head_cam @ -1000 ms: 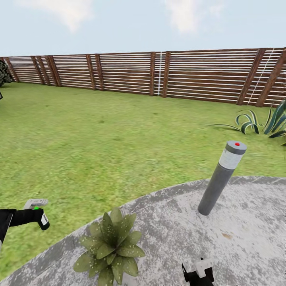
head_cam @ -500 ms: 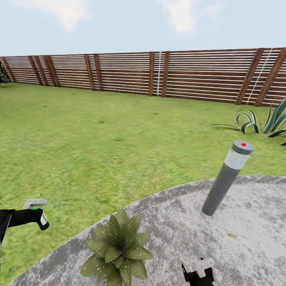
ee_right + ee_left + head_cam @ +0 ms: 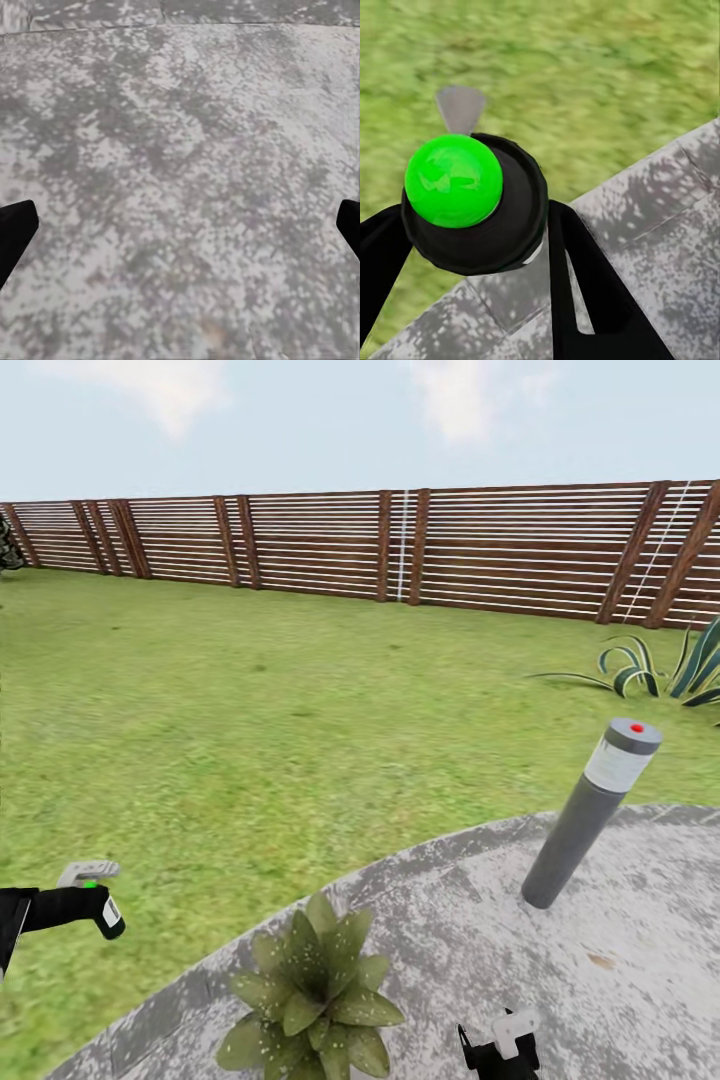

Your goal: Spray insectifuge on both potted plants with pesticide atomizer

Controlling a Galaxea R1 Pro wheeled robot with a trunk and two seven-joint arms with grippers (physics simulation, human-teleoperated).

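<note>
1. Head view: the atomizer (image 3: 98,905) is held in the left gripper (image 3: 88,908) at the lower left, over the lawn (image 3: 250,710). One potted plant (image 3: 312,1000) stands at the patio (image 3: 600,980) rim, near the bottom centre. A bollard lamp (image 3: 590,815) stands to the right; the fence (image 3: 400,545) closes the background. The right gripper (image 3: 500,1050) is seen at the bottom edge.
2. Left wrist view: the fingers (image 3: 592,300) are pinched around the dark atomizer body with its green cap (image 3: 454,180). The nozzle should be turned toward the plant and brought nearer before spraying.
3. Right wrist view: the fingertips (image 3: 15,229) are spread wide over bare patio paving, holding nothing. This arm should be kept clear of the leaves.
</note>
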